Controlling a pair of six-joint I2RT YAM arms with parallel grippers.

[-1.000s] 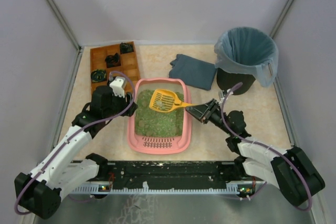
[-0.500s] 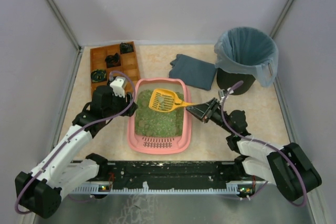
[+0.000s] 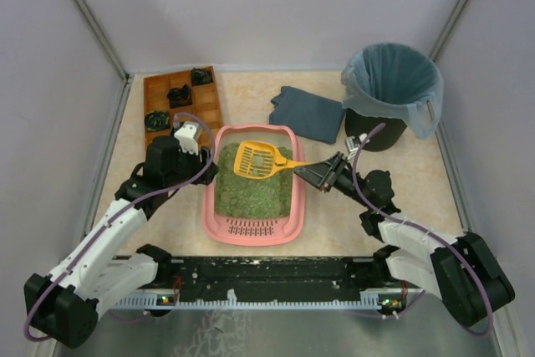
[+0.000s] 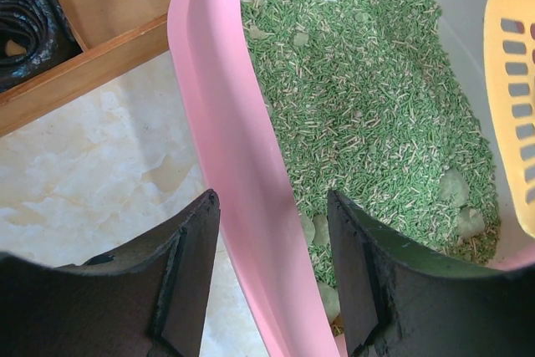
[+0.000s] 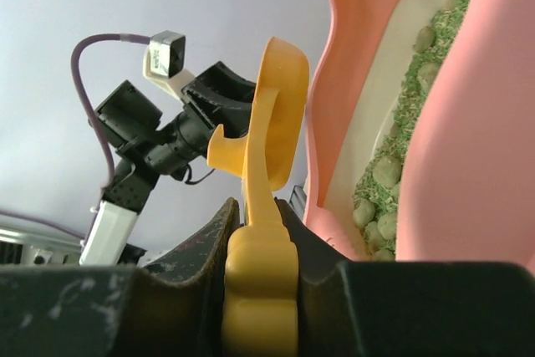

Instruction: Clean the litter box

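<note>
The top external camera sits above and behind the arm bases. It is tilted down toward the far wall, far enough back to take in the whole surface. The left wrist camera looks steeply down past the left pincer, very close on the litter box rim. The right wrist camera lies low and rolled, sighting along the yellow litter scoop in the right pincer toward the left arm. All three views share box and scoop.

The yellow scoop slightly farther left over the litter box.
</note>
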